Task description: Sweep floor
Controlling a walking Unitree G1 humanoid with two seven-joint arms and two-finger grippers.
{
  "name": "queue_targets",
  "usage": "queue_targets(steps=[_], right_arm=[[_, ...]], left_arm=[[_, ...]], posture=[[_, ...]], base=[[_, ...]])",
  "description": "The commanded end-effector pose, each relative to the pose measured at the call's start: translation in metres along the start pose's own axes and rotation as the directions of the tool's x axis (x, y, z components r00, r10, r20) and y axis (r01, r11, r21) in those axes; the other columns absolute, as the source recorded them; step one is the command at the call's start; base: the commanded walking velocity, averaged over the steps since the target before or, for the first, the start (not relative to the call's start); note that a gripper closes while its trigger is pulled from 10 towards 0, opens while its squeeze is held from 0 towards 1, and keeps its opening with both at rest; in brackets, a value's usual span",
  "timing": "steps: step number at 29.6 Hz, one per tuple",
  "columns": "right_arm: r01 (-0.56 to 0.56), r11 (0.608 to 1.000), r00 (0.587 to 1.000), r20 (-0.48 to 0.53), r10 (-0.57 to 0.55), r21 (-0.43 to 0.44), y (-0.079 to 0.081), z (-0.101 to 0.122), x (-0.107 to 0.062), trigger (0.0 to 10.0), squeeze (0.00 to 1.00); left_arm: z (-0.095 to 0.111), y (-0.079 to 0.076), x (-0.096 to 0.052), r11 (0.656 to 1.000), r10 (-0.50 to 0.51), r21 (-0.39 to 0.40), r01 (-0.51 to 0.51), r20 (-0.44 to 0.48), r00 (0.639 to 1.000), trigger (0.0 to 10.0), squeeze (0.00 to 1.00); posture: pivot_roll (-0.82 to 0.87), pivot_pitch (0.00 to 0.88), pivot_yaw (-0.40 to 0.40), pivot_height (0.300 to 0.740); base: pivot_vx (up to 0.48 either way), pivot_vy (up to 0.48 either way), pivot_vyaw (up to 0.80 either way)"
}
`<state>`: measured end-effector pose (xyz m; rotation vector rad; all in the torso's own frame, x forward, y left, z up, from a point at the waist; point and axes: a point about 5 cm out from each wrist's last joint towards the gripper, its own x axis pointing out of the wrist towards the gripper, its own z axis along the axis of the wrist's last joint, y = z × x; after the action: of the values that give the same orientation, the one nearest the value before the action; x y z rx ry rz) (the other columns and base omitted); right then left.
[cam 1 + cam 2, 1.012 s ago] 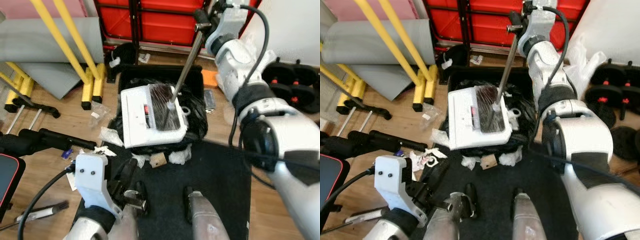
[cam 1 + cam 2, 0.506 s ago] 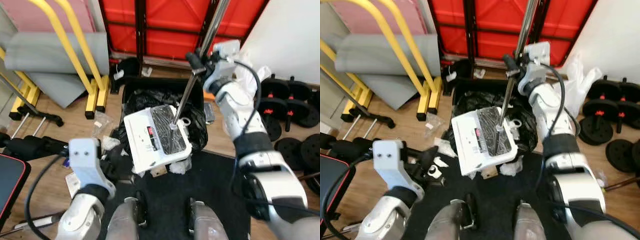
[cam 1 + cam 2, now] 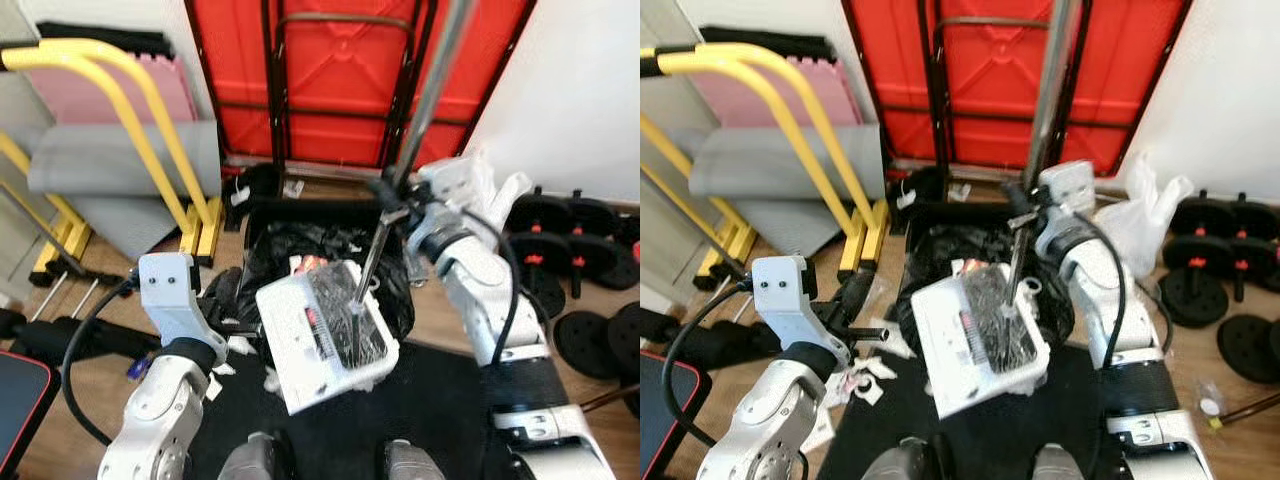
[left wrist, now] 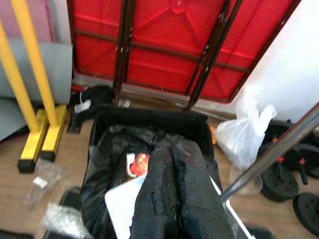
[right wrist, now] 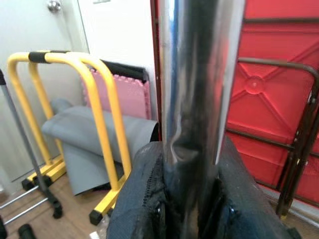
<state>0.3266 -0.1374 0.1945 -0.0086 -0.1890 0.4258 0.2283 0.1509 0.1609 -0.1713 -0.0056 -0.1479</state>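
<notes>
A white dustpan [image 3: 320, 345] lies tilted over a black bin lined with a black bag [image 3: 300, 245]. The pan has a dark panel. Its metal pole [image 3: 430, 90] rises steeply toward the red panel. My right gripper [image 3: 392, 195] is shut on the pole above the bin; in the right wrist view the pole [image 5: 199, 74] sits between the fingers [image 5: 144, 199]. My left gripper [image 3: 852, 298] is at the bin's left side, its fingers [image 4: 172, 199] shut together and pointing over the pan into the bag. A red-and-white scrap [image 4: 137, 163] lies in the bag.
A red folded table [image 3: 350, 80] leans on the wall behind the bin. Yellow bars [image 3: 150, 150] and a grey rolled mat [image 3: 110, 170] stand to the left. Dumbbells [image 3: 590, 260] and a white plastic bag [image 3: 1150, 215] lie right. Paper scraps [image 3: 865, 380] lie beside the black floor mat [image 3: 450, 400].
The camera has tilted up and back. My left arm has risen from near the floor to the bin's left side. The dustpan now tips more steeply; the right gripper still holds the pole.
</notes>
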Motion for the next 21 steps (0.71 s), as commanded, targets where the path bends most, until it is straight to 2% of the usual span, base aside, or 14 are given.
queue_targets(steps=[1,4,5,7,10,16,21], right_arm=[[-0.031,0.999,0.998,0.05,0.033,-0.025,0.008,0.012,0.0,10.0,0.0],[-0.029,0.999,0.999,0.024,0.029,-0.033,0.008,0.006,-0.007,10.0,0.0],[-0.015,0.999,1.0,-0.023,0.014,-0.046,0.006,-0.005,-0.018,10.0,0.0],[-0.008,0.999,0.999,-0.045,0.006,-0.048,0.005,-0.01,-0.023,10.0,0.0],[-0.003,0.999,0.998,-0.064,-0.001,-0.053,0.005,-0.015,-0.027,10.0,0.0],[0.009,0.998,0.994,-0.112,-0.017,-0.068,0.006,-0.027,-0.038,10.0,0.0],[0.028,0.995,0.99,-0.138,-0.041,-0.097,0.005,-0.034,-0.045,10.0,0.0]], left_arm=[[-0.002,0.005,0.0,1.0,0.0,0.02,0.0,-0.007,1.0,10.0,0.0],[-0.004,0.006,0.001,1.0,0.005,0.021,-0.004,-0.008,1.0,10.0,0.0],[-0.008,0.005,0.002,0.999,-0.019,0.049,0.02,-0.015,1.0,10.0,0.0],[-0.011,0.004,0.002,0.998,-0.032,0.059,0.033,-0.017,0.999,10.0,0.0],[-0.012,0.005,0.003,0.998,-0.027,0.055,0.028,-0.015,1.0,10.0,0.0],[-0.016,0.012,0.009,0.997,0.011,0.077,-0.008,-0.033,0.999,10.0,0.0],[-0.019,0.015,0.005,0.995,0.002,0.095,0.003,-0.046,0.999,10.0,0.0]], posture=[[-0.14,0.042,0.007,0.74],[-0.14,0.033,0.011,0.74],[-0.14,0.014,0.017,0.74],[-0.15,0.005,0.018,0.74],[-0.15,0.0,0.02,0.74],[-0.14,0.0,0.019,0.74],[-0.14,0.0,0.02,0.74]], base=[[0.0,0.0,0.0],[0.0,0.0,0.0],[0.379,0.0,0.0],[0.429,0.0,0.0],[0.48,0.0,0.0],[0.0,0.0,0.0],[0.471,0.0,0.0]])
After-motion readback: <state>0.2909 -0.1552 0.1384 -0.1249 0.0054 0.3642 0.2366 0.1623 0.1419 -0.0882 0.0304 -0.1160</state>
